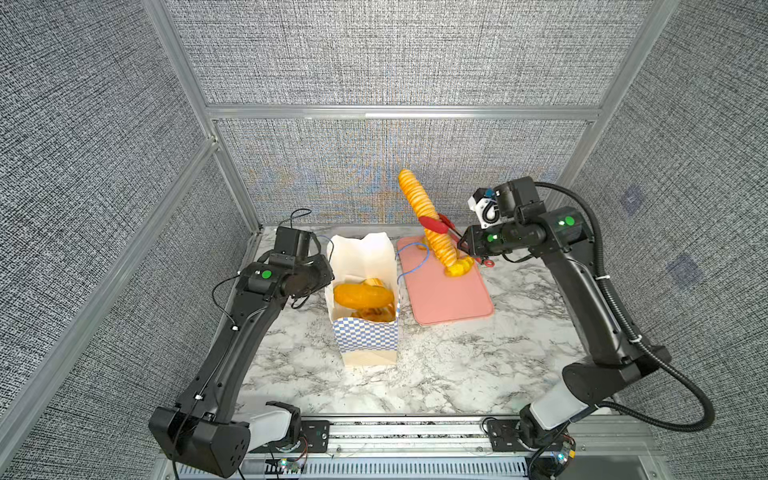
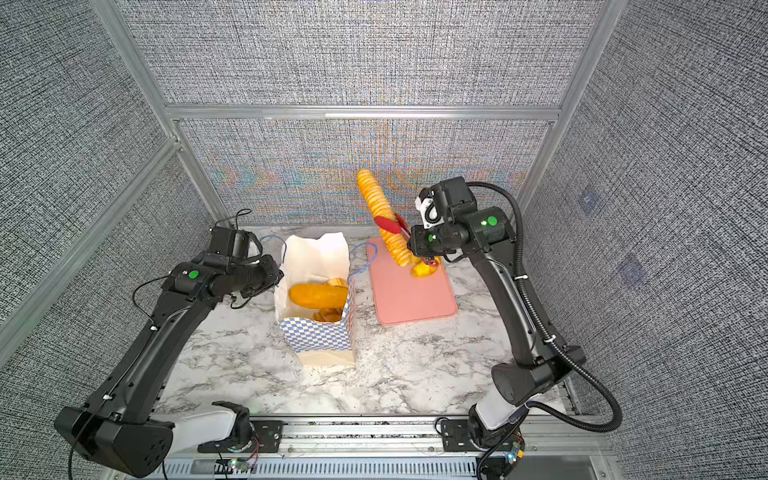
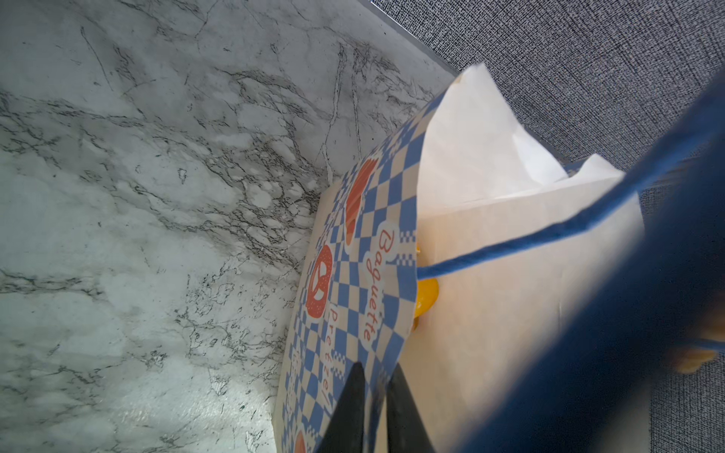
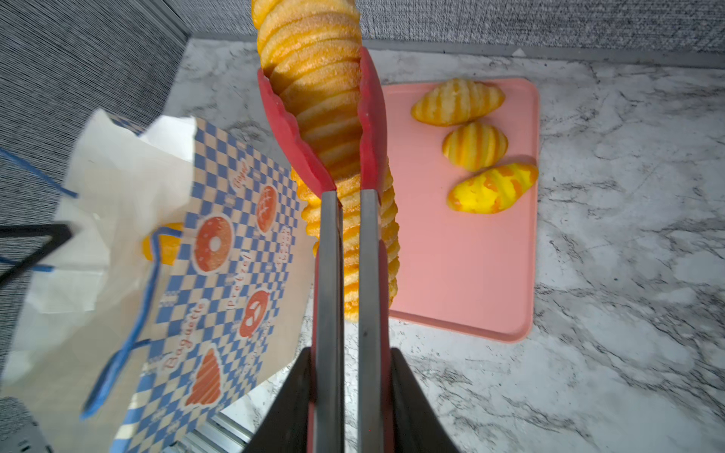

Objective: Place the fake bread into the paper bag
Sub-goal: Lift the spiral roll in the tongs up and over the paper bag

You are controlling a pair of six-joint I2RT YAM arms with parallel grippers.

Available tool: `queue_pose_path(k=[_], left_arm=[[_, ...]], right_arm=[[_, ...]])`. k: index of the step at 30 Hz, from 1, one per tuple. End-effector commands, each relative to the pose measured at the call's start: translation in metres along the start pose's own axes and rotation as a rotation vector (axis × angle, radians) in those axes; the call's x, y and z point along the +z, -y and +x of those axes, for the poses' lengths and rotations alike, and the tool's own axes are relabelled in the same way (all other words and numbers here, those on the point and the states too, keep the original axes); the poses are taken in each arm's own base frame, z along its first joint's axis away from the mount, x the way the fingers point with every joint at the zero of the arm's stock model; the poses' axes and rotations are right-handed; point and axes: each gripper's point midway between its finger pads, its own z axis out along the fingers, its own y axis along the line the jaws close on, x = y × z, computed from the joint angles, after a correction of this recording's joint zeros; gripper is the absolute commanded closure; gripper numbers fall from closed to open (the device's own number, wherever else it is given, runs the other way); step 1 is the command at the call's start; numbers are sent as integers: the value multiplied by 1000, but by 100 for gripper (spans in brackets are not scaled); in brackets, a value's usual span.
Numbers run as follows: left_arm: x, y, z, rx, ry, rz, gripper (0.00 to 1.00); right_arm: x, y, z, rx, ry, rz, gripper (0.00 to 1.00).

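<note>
The paper bag (image 1: 365, 332) (image 2: 320, 336) stands open on the marble table. An oval loaf (image 1: 363, 295) (image 2: 318, 295) and other fake bread lie inside it. My left gripper (image 3: 376, 366) (image 1: 324, 278) is shut on the bag's left rim (image 3: 372, 255). My right gripper (image 4: 351, 353) (image 1: 465, 245) is shut on the red tongs (image 4: 368, 117) (image 1: 436, 224). The tongs clamp the long ridged baguette (image 4: 314, 78) (image 1: 419, 203) (image 2: 376, 195), which hangs tilted above the pink tray (image 4: 463, 255) (image 1: 453, 299). Three small rolls (image 4: 474, 145) lie on the tray's far end.
The bag's blue cord handles (image 1: 409, 266) droop to both sides, one across the tray's left edge. Grey fabric walls (image 1: 374, 62) close in the back and sides. An aluminium rail (image 1: 407, 432) runs along the table's front edge.
</note>
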Motion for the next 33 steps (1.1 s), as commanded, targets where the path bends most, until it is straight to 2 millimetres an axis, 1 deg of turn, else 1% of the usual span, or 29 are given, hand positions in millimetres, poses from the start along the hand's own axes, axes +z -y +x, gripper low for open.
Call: queue_pose_path(k=[1, 5, 9, 15, 24, 28, 33], left_arm=[[0, 4, -3, 4, 9, 21, 87], [1, 5, -2, 4, 6, 23, 88], [1, 5, -2, 4, 3, 24, 89], [1, 6, -3, 3, 6, 27, 89], [-1, 6, -3, -2, 13, 30, 91], [-2, 4, -2, -8, 15, 27, 91], [-2, 4, -1, -17, 17, 31, 91]], right_arm=[[-18, -28, -26, 11, 120, -141, 70], [-39, -50, -40, 15, 195, -248, 71], [-54, -67, -50, 10, 243, -331, 70], [-63, -88, -54, 9, 254, -401, 71], [-66, -129, -39, -16, 230, -453, 71], [-69, -143, -34, -14, 233, -459, 71], [-62, -158, -21, 4, 217, -451, 72]])
